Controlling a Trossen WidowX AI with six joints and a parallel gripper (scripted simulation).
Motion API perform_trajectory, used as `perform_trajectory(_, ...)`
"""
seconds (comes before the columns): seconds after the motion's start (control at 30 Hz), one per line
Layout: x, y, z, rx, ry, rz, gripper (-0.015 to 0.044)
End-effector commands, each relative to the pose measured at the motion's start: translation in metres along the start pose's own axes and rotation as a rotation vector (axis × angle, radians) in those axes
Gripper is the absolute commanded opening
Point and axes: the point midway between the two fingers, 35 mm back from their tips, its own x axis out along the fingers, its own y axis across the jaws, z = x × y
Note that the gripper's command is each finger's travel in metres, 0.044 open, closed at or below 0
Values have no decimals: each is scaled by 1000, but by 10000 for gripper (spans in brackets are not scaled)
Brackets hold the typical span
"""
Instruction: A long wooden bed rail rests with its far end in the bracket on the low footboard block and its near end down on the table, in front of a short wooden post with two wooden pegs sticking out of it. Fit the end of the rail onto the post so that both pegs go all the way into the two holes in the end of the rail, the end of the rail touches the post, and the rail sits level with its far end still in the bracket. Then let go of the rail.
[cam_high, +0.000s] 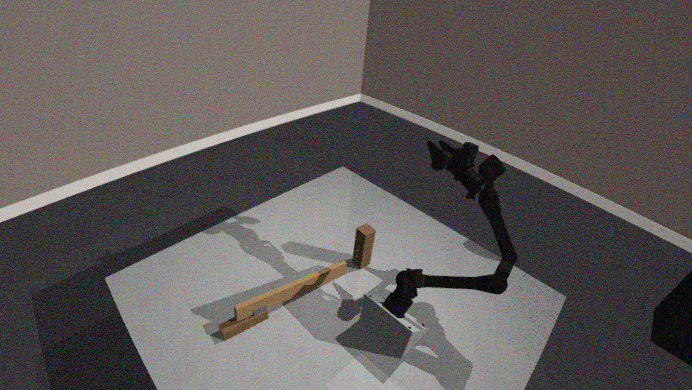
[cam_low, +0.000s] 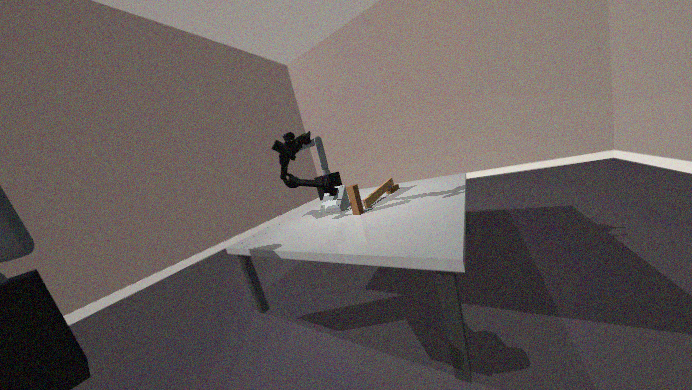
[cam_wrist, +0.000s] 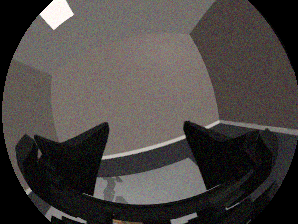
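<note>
long wooden bed rail (cam_high: 292, 290) lies slanted on the pale grey square table top (cam_high: 450, 240), reaching from near the table's middle out toward its left edge in the top view. going from big to small: the room has dull brown walls (cam_high: 175, 65), a white skirting board (cam_high: 200, 145) along their foot, and a dark grey floor (cam_high: 300, 145) around the table. in the exterior view the table stands on dark legs (cam_low: 252, 285), and long shadows lie across its top and the floor beneath.

the black jointed arm (cam_high: 492, 220) rises from a base plate (cam_high: 395, 320) well in from the table's near right edge, runs out low toward the right corner, bends up steeply, and ends well above the table, beyond its far right edge. the rail's far end sits on the low wooden footboard block (cam_high: 243, 325) close to the left edge; the bracket there is too small to make out. the rail's near end is down on the table just beside the short upright wooden post (cam_high: 364, 245) at the middle; the pegs cannot be seen.

the black pincer (cam_high: 440, 152) hangs high in the air, well apart from rail and post. in the wrist view its two dark fingers stand wide apart with only wall, skirting, floor and part of the table top between them; it holds nothing and touches nothing.
</note>
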Motion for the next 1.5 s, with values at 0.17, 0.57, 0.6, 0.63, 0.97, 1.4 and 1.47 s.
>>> perform_trajectory(0.17,49,24,-58,-38,222,74,440)
perform_trajectory(0.57,110,115,-231,-261,811,352,440)
perform_trajectory(0.6,110,123,-246,-288,859,381,440)
perform_trajectory(0.63,109,131,-260,-317,906,411,440)
perform_trajectory(0.97,61,206,-395,-699,1368,795,440)
perform_trajectory(1.4,-24,238,-479,-1171,1678,1263,440)
perform_trajectory(1.47,-24,238,-479,-1171,1678,1263,440)
